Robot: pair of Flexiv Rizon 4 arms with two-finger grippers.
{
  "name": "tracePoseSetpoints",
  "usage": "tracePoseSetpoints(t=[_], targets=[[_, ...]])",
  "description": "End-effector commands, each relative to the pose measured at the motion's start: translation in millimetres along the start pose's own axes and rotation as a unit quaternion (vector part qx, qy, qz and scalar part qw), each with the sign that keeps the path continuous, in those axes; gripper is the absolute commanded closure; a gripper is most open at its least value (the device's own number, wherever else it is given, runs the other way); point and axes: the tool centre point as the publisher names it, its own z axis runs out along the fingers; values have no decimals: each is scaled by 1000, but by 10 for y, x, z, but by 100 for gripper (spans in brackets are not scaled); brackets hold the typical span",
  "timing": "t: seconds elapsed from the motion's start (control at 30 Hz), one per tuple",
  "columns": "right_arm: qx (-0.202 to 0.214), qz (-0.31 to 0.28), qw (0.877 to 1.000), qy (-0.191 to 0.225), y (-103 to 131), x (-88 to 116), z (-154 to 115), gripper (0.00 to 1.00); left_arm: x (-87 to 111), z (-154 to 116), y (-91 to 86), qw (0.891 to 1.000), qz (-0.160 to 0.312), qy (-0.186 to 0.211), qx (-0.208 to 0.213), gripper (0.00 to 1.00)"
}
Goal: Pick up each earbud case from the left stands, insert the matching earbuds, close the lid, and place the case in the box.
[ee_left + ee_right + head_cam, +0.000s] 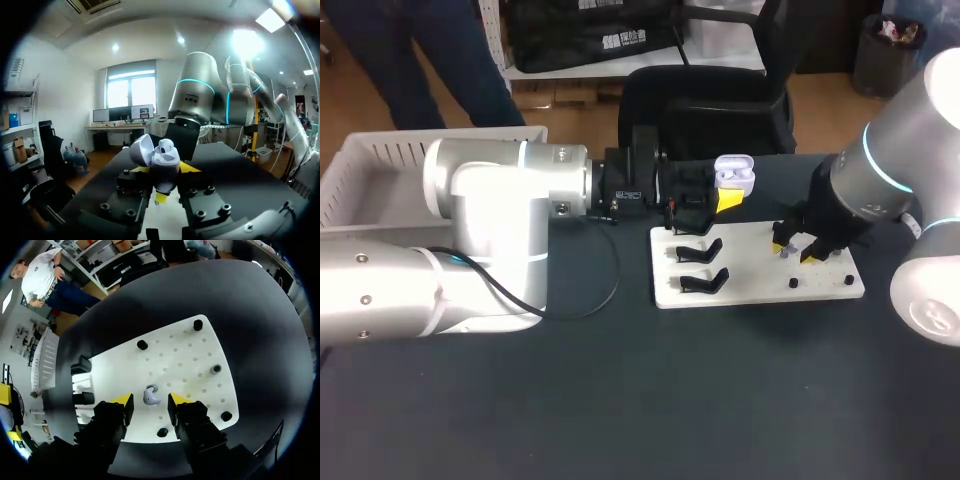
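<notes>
**Open earbud case in the left gripper, loose earbud between the right gripper's fingers**

The left gripper is clamped on the earbud case. The case is a smooth, rounded shell of pale lavender-white plastic, held raised off the bench near the far edge of the board. Its domed lid stands hinged open, and a glossy seated earbud rests in the case body.

The board is a flat white rectangular plate with rounded corners. Its matte face is dotted with rows of small dimples, and it lies on the dark matte bench right of the middle. Two black forked stands sit one behind the other along the board's left edge. Short black cylindrical pegs are set about its right half.

The right gripper hangs over the board's right half, its fingers narrowly parted. Between the yellow tips a loose earbud lies on the board, a pale, rounded bud with a short curved stem. A gap shows on either side of it, so neither finger touches it.

A white plastic box with slotted walls stands at the bench's far left corner
</notes>
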Motion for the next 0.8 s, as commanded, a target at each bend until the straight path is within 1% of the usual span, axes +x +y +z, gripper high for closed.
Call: tracePoseSetpoints(t=[0.03,0.17,0.23,0.33,0.5,0.57,0.6,0.67,0.8], targets=[[2,1,1000,-2,-1,3,-6,58,13,2,-11,1000,2,-3,-3,100],[2,0,1000,-3,-2,-2,-7,64,13,2,-11,1000,2,-3,-3,100],[2,0,1000,-3,-4,-7,-5,64,13,2,-11,1000,2,-3,-3,100],[1,0,1000,-3,-4,-11,-1,72,13,2,-11,1000,2,-3,-3,100],[1,0,1000,-4,0,-19,3,75,13,2,-11,1000,2,-3,-3,100],[1,0,1000,-4,0,-20,4,80,13,2,-11,1000,2,-3,-3,100],[1,0,1000,-4,0,-20,4,85,13,2,-11,1000,2,-3,-3,100],[2,0,1000,-4,0,-20,7,93,13,2,-11,1000,2,-3,-3,100],[2,2,1000,-3,-8,-19,20,100,13,2,-11,1000,2,-3,-3,100]])
